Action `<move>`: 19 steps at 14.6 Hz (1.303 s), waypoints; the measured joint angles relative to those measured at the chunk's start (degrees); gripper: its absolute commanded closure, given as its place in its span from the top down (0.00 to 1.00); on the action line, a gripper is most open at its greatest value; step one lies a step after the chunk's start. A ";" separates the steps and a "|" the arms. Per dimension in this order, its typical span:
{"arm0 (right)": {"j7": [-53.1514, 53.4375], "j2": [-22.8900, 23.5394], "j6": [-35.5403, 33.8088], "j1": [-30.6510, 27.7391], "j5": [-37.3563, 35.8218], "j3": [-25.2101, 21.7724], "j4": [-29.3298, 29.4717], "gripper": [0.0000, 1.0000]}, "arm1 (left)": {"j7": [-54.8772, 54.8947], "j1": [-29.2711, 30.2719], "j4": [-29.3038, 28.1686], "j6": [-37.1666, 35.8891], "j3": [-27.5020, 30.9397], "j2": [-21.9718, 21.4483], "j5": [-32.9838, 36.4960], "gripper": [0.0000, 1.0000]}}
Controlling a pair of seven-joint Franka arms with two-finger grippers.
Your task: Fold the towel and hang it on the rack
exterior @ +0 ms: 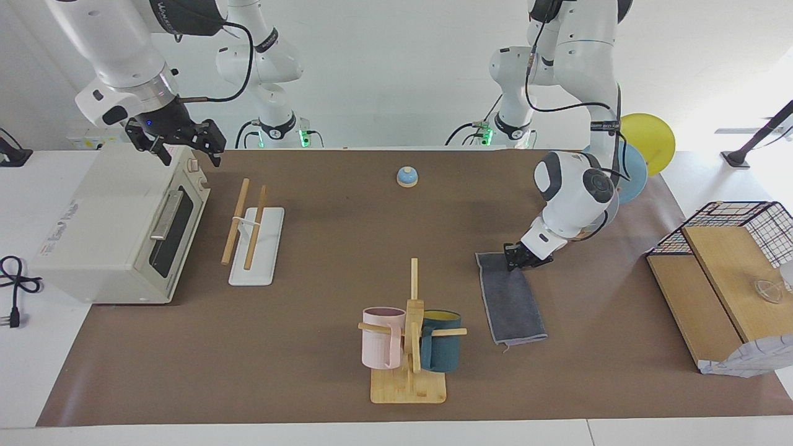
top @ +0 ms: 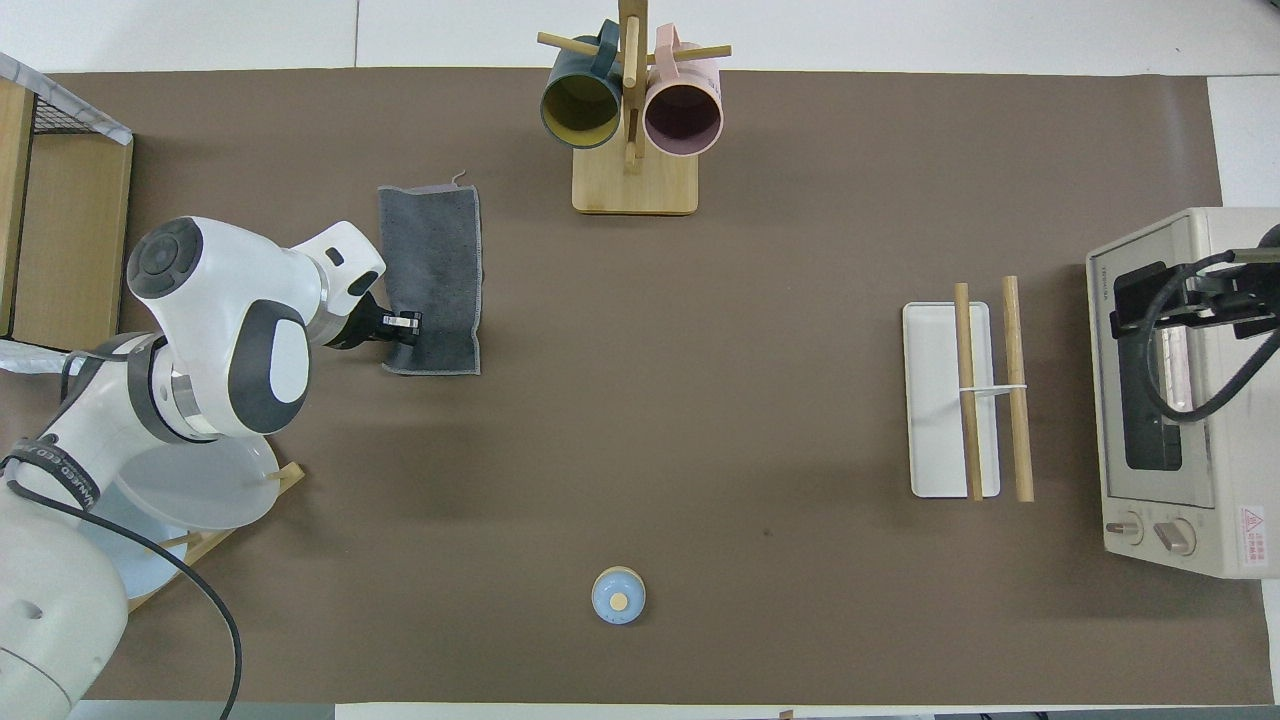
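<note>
Grey towel (exterior: 512, 297) corner clamped in left gripper (exterior: 519, 260) jaws; right gripper (exterior: 176, 141) jaws apart

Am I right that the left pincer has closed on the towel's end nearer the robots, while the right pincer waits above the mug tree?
Not quite. The left pincer is shut on the towel at its end nearer the robots, but the right pincer waits open above the wooden-barred rack in front of the toaster oven, not the mug tree. The two views together show this.

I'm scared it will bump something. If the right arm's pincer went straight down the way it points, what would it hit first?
Probably the wooden-barred rack. The right pincer, open, hangs over it in front of the oven door and points down at it, though the exact spot is hard to judge.
</note>
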 measured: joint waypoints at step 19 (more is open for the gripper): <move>5.15 -2.92 0.32 -0.44 4.85 0.06 -6.08 1.00 | -67.61 -0.31 23.05 -22.26 -5.03 -4.19 -0.29 0.00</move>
